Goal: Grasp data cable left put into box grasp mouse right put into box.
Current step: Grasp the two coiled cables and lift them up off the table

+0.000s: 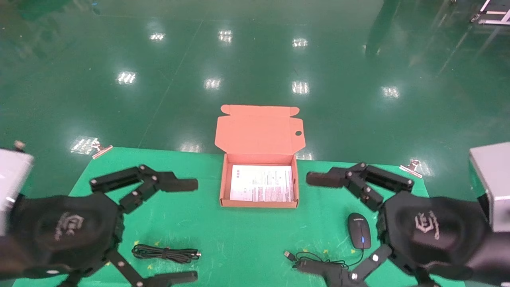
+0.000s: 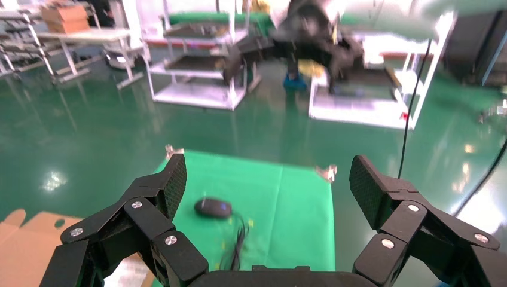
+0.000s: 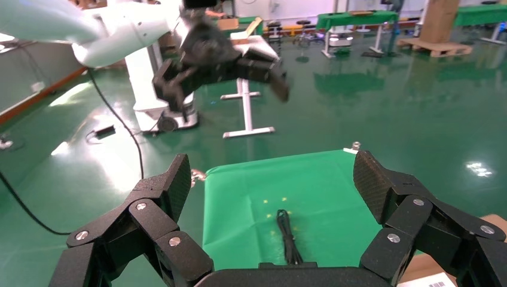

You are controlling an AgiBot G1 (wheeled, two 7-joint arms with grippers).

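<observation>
While both hands hang spread and empty, nothing is packed: left hand [image 1: 187, 229] lower left over data cable [image 1: 165, 252], right hand [image 1: 314, 223] lower right by mouse [image 1: 359, 230]. Box [image 1: 224, 187] centre frame on worktop [image 1: 223, 247], lid open, only its printed sheet inside.

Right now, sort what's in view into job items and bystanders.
Job items: data cable, mouse, box, left gripper and right gripper, both with fingers spread.
Bystanders: green mat, metal clips at its far corners, printed sheet inside the box.
</observation>
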